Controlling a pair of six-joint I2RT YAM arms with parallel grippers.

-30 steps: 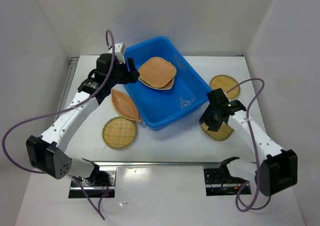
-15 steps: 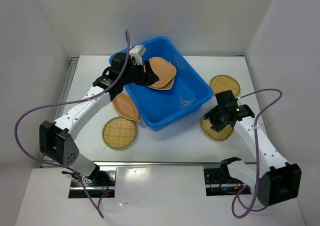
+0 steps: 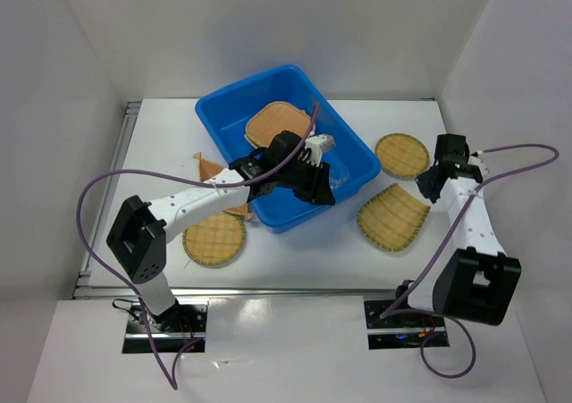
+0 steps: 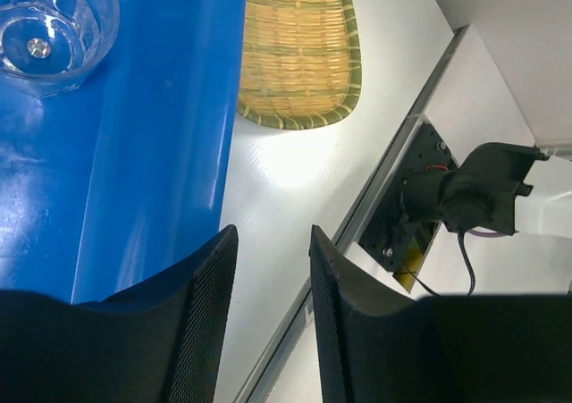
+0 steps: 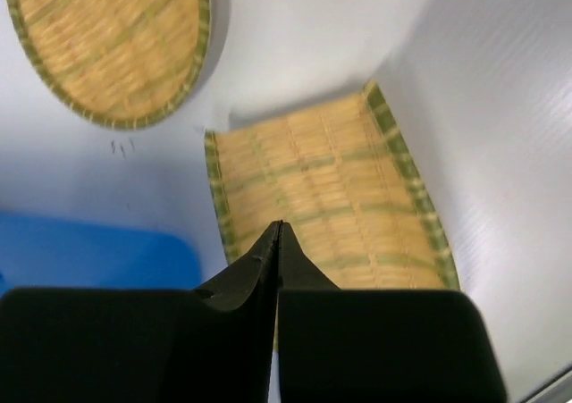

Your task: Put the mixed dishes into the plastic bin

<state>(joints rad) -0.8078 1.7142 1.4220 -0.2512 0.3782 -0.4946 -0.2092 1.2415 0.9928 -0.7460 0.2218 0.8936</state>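
The blue plastic bin [image 3: 234,110] stands mid-table. It holds a woven tray [image 3: 271,121] and a small clear cup [image 4: 49,28]. My left gripper [image 3: 322,191] reaches across the bin to its right front wall [image 4: 143,153]. Its jaws are open with nothing between them [image 4: 273,235]. A fan-shaped tray [image 3: 393,217] lies right of the bin, with a round tray [image 3: 401,155] behind it. My right gripper [image 3: 425,187] hovers between these two and is shut on nothing [image 5: 279,226]. Another round tray [image 3: 214,238] and a leaf-shaped tray [image 3: 211,168], partly under my left arm, lie left of the bin.
White walls enclose the table on three sides. A metal rail [image 3: 121,166] runs along the left edge. The right arm's base mount [image 4: 447,202] shows beyond the table's near edge. Purple cables loop from both arms.
My left arm swung from the bin's back left rim across to its right front wall, jaws narrowing. My right gripper lifted off the fan-shaped tray, moved back right and shut.
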